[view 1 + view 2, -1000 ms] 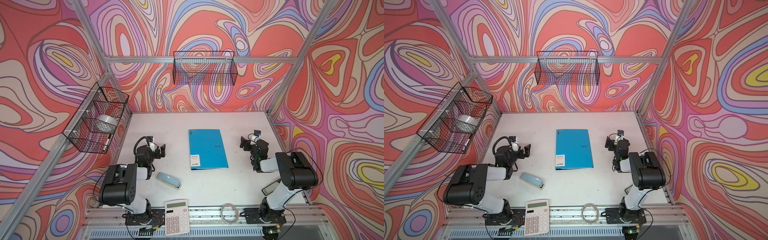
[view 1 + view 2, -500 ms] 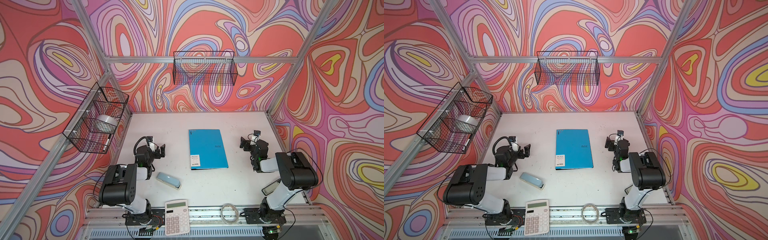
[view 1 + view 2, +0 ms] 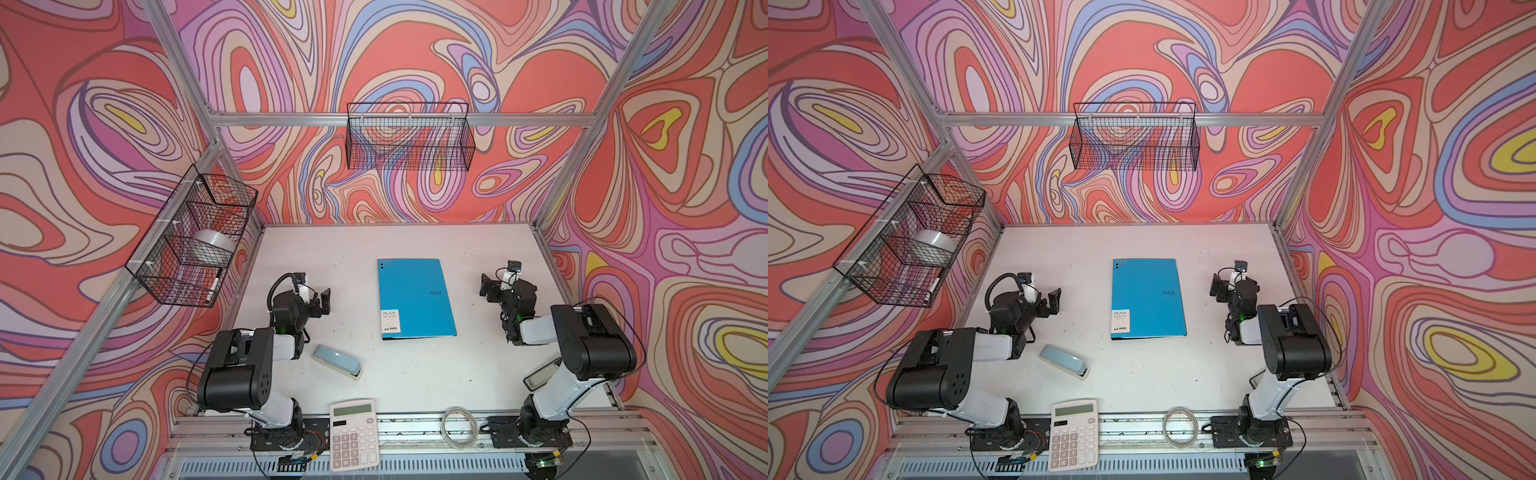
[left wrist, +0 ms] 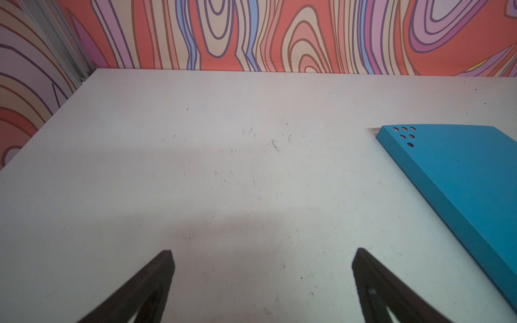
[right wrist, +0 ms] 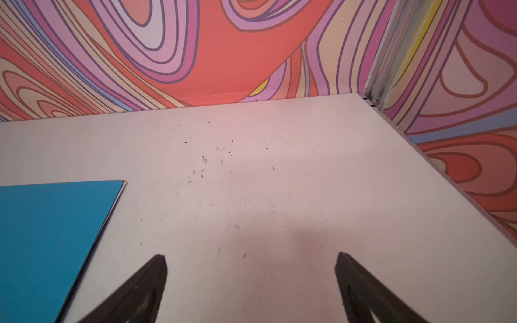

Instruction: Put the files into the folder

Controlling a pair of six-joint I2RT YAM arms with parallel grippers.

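Note:
The folder (image 3: 415, 299) (image 3: 1148, 297) lies shut and flat in the middle of the white table, bright blue, with a white label at its near left corner. The files are hidden; in the right wrist view only a thin white line runs along the folder (image 5: 50, 237) edge. My left gripper (image 3: 320, 301) (image 3: 1052, 301) stands open to the folder's left, apart from it. In the left wrist view the gripper (image 4: 263, 251) has bare table between its fingers and the folder (image 4: 461, 181) corner with its dots off to one side. My right gripper (image 3: 490, 289) (image 5: 251, 256) is open and empty on the folder's right.
A pale blue stapler-like object (image 3: 337, 362) lies near the left arm. A white calculator (image 3: 354, 434) and a wire coil (image 3: 457, 422) sit at the front rail. Wire baskets hang on the left wall (image 3: 195, 237) and back wall (image 3: 409, 137).

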